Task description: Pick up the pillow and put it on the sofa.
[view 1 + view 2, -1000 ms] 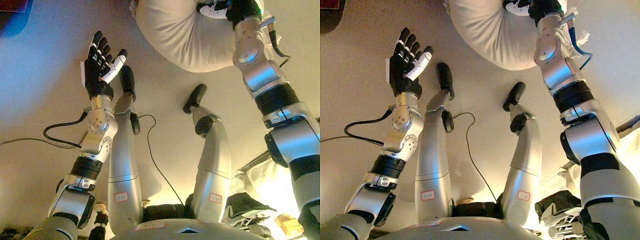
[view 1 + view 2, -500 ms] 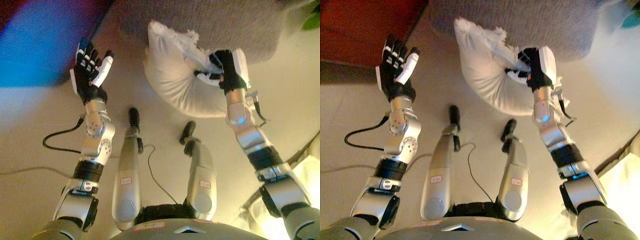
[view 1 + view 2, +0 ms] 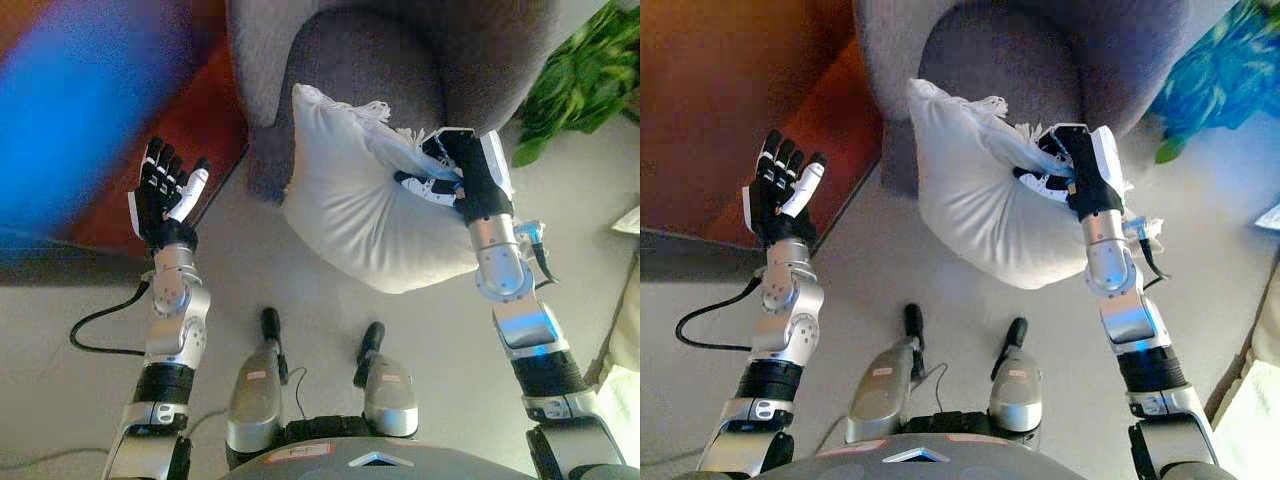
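No readable text, label, number or sign shows anywhere in either view.

So the pillow (image 3: 350, 215) is a plump white one, soft and pretty wrinkled, with a frayed fringe along its top edge. It's off the floor, hanging tilted with one corner pointing up toward 11 o'clock and its rounded belly sagging down toward 5 o'clock. Its upper right side is bunched up where the right robot hand (image 3: 462, 180) has fingers curled into the fabric. The sofa (image 3: 400, 70) is a dark grey upholstered piece with a rounded seat, sitting at 12 o'clock. The pillow's top overlaps the sofa's front edge, while the lower half hangs over the pale floor.
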